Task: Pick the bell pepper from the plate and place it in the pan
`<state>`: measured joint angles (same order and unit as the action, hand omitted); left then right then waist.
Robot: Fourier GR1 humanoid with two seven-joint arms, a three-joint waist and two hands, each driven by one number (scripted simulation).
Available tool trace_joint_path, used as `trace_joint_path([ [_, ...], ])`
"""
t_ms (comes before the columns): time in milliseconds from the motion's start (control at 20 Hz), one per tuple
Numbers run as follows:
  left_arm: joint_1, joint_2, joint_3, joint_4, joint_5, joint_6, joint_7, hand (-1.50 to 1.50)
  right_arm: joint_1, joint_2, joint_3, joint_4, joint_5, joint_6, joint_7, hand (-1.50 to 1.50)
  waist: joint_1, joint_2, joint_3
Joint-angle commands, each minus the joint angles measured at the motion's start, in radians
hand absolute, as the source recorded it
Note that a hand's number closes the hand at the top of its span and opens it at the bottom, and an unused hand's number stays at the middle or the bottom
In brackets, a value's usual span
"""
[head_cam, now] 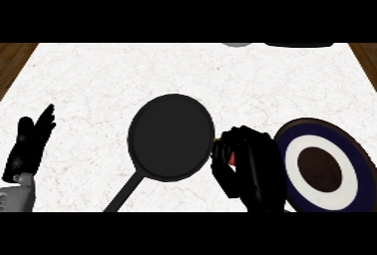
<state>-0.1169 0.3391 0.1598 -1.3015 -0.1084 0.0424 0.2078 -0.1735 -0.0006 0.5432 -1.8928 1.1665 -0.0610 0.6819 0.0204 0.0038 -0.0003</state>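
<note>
A black pan (171,135) lies in the middle of the counter, its handle (125,193) running toward the lower left. A round plate (321,164) with a dark blue rim, white ring and brown centre sits at the right. Between pan and plate, my right hand (247,169) is curled round the bell pepper (231,157); only a small red sliver with a bit of yellow shows between the fingers. That hand is just off the pan's right rim. My left hand (29,147) rests open at the left edge, fingers up.
The white marbled counter (184,74) has wooden edges at both sides. At the far edge a grey object (237,45) and a dark object (298,45) are partly cut off.
</note>
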Motion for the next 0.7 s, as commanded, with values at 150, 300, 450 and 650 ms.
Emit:
trace_joint_path([
  [150, -0.073, -0.049, -0.025, 0.049, -0.042, 0.051, 0.035, 0.0, -0.29, 0.001, -0.038, 0.416, -0.216, -0.227, 0.03, 1.5, -0.004, 0.004, 0.0],
  [300, -0.004, -0.01, -0.018, -0.061, -0.013, -0.009, 0.056, 0.0, -0.474, 0.001, -0.014, 0.588, -0.29, -0.285, 0.135, 1.5, 0.021, 0.001, 0.001],
  [450, -0.036, 0.004, 0.004, 0.009, 0.005, -0.038, 0.004, 0.0, -0.513, 0.001, 0.009, 0.785, -0.394, -0.425, 0.037, 1.5, 0.023, 0.006, 0.001],
  [650, -0.087, -0.02, -0.025, 0.018, -0.034, -0.003, 0.031, 0.0, -0.599, 0.001, 0.078, 0.987, -0.545, -0.547, -0.046, 1.5, 0.04, 0.012, 0.001],
])
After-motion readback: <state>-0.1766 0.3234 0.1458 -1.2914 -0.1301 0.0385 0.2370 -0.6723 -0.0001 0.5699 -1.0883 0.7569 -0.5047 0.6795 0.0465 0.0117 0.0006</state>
